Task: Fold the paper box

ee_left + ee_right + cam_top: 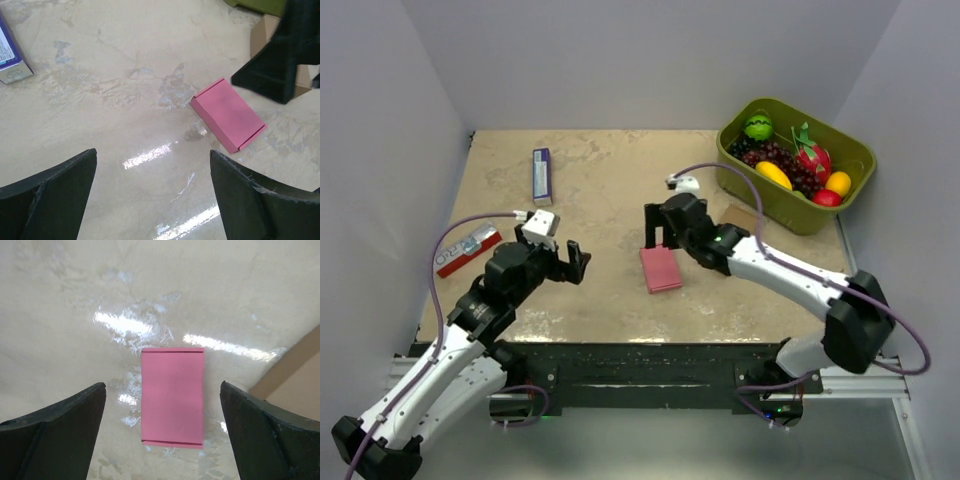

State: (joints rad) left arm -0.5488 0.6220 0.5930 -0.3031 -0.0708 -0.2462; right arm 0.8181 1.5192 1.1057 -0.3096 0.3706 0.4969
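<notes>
The paper box lies flat on the table as a small closed pink packet, roughly at the centre front. In the right wrist view the paper box lies below and between the black fingers, apart from both. My right gripper hovers just behind it, open and holding nothing. My left gripper is to the left of the box, open and holding nothing. The left wrist view shows the paper box ahead to the right, with a finger of the right gripper above it.
A green bin of toy fruit stands at the back right. A brown cardboard box lies beside it under the right arm. A blue-and-white packet lies at the back left, a red-and-white packet at the left edge.
</notes>
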